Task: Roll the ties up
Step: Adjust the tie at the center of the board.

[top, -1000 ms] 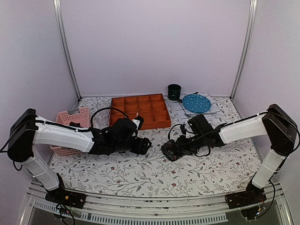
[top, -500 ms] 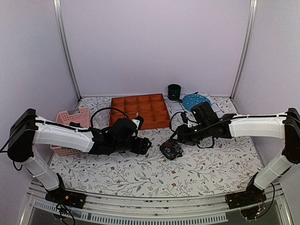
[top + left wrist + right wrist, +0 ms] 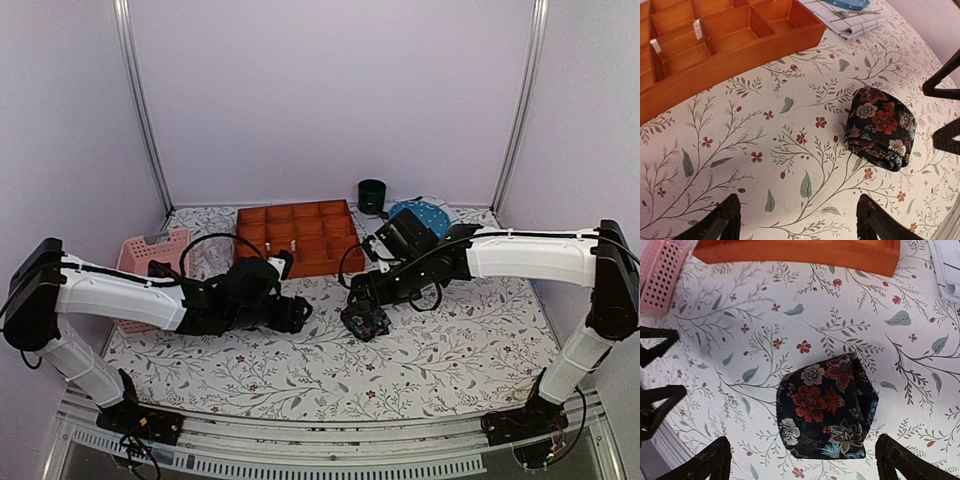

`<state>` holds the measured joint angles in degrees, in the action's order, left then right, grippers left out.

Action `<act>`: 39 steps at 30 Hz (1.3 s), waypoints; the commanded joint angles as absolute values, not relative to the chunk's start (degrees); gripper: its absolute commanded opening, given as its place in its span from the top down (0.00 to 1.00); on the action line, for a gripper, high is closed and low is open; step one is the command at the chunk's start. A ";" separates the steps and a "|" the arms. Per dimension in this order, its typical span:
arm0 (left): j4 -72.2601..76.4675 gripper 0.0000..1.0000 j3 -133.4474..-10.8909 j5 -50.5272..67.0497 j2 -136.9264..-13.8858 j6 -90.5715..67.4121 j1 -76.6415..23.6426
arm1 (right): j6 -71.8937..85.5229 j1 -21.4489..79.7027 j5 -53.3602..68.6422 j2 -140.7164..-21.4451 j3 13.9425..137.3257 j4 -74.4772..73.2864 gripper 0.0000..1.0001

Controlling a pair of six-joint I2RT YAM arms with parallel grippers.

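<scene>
One tie [image 3: 366, 321] lies rolled into a compact dark bundle with red and pale flowers on the floral tablecloth. In the right wrist view the tie [image 3: 827, 407] sits free between and just beyond my wide-apart fingers. My right gripper [image 3: 805, 457] is open and hovers over it, touching nothing; from above the right gripper [image 3: 362, 298] is just behind the roll. My left gripper [image 3: 800, 220] is open and empty, with the tie [image 3: 880, 127] ahead to its right. From above, the left gripper [image 3: 297, 312] is to the left of the roll.
An orange compartment tray [image 3: 300, 237] stands behind the roll, also close in the left wrist view [image 3: 715, 45]. A pink basket [image 3: 150, 258] is at the left. A dark green cup [image 3: 372, 195] and a blue plate [image 3: 420, 216] on white gridded paper [image 3: 855, 24] are at the back right.
My right gripper opened wide and let go of the rolled tie, which now lies on the cloth. It lifted off, then came back above the roll. The left arm shifted slightly left.
</scene>
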<state>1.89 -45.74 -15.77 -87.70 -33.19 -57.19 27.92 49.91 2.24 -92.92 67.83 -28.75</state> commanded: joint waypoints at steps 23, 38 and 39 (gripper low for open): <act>4.10 0.22 -39.02 -16.06 -82.06 -35.20 -55.90 | 15.48 48.81 5.47 -111.70 76.99 -36.99 0.00; 3.87 0.22 -39.38 -15.46 -82.80 -35.07 -55.48 | 13.56 47.75 4.32 -115.22 76.42 -36.90 0.22; 3.87 0.22 -39.40 -15.47 -82.86 -35.12 -55.46 | 13.41 47.78 4.39 -115.29 76.38 -36.85 0.25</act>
